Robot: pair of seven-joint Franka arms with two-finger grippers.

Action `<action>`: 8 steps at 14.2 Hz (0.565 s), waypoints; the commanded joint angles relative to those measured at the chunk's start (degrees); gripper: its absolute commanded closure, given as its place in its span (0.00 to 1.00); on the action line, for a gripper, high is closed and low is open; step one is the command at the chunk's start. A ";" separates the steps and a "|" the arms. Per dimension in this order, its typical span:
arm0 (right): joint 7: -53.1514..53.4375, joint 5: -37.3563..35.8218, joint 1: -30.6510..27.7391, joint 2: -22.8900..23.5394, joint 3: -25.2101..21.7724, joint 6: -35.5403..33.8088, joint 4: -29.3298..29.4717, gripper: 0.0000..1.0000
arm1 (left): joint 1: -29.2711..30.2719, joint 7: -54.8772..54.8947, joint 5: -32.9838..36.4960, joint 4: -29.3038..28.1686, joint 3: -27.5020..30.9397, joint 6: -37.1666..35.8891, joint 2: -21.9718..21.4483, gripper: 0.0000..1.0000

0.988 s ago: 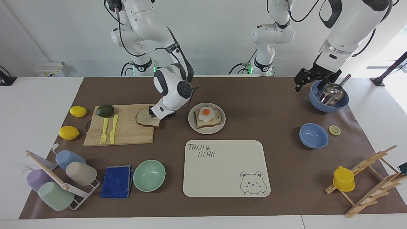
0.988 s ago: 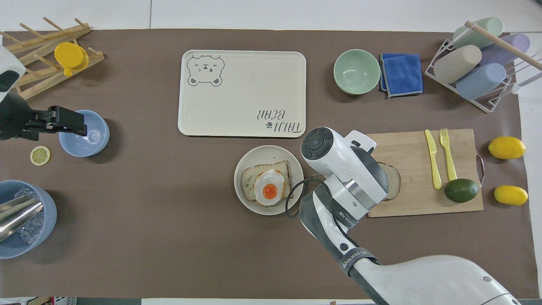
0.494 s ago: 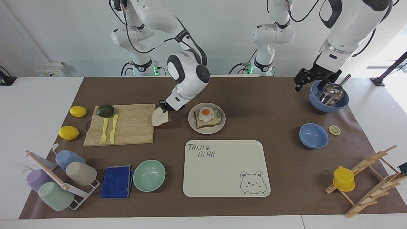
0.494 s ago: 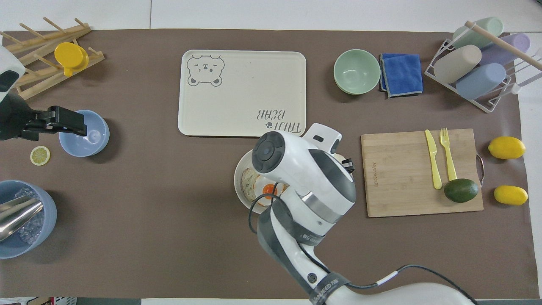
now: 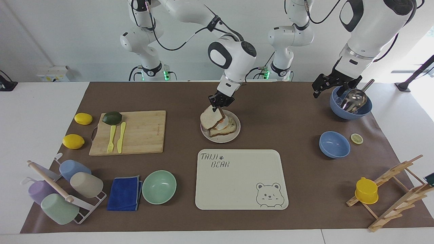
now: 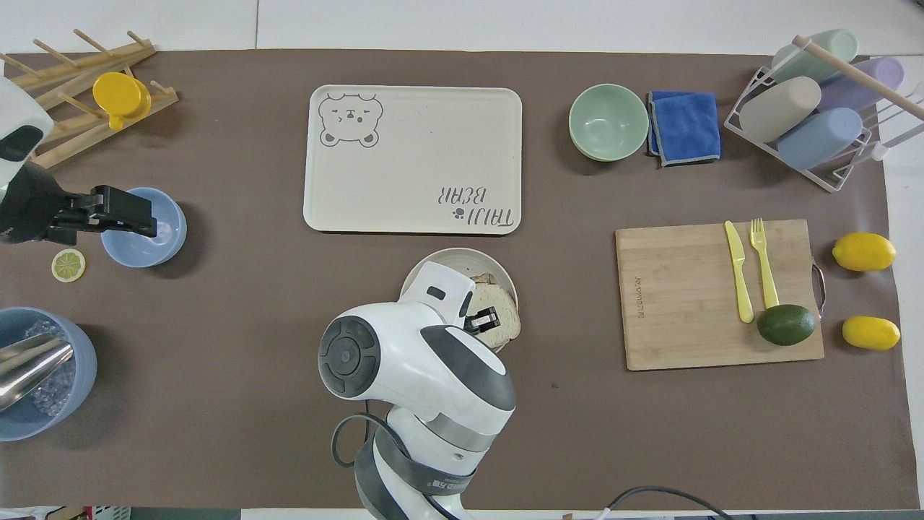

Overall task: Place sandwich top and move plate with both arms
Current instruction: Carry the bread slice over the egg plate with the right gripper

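My right gripper (image 5: 217,107) is shut on the sandwich top (image 5: 211,119), a plain slice of bread that hangs tilted from one edge. It is low over the plate (image 5: 234,135), above the bread slice with the fried egg (image 5: 228,128), and hides most of the egg. In the overhead view my right gripper (image 6: 482,319) holds the sandwich top (image 6: 502,321) over the plate (image 6: 462,254). My left gripper (image 5: 330,88) is open and empty, and waits in the air over the blue bowls at the left arm's end; it also shows in the overhead view (image 6: 141,217).
The cream bear tray (image 5: 240,179) lies farther from the robots than the plate. The wooden cutting board (image 5: 135,132) holds a plastic knife, a fork and an avocado. A mint bowl (image 5: 159,186), a small blue bowl (image 5: 334,144) and a big blue bowl with a scoop (image 5: 351,105) stand around.
My right gripper lifted the sandwich top off the cutting board and carried it toward the left arm's end, to over the plate. The left arm has hardly moved.
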 commanded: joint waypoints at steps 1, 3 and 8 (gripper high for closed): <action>0.37 1.51 -1.54 0.10 0.00 4.03 -1.32 1.00 | 0.80 0.18 -2.03 -3.34 -0.39 2.17 -2.19 0.00; 2.03 1.95 -1.55 0.19 0.00 6.06 -1.41 1.00 | 0.80 0.18 -3.35 -3.87 -0.30 2.78 -2.19 0.00; 3.19 4.77 -1.28 0.45 0.00 8.00 -1.14 0.95 | 0.80 0.18 -5.01 -5.18 -0.31 4.27 -2.19 0.00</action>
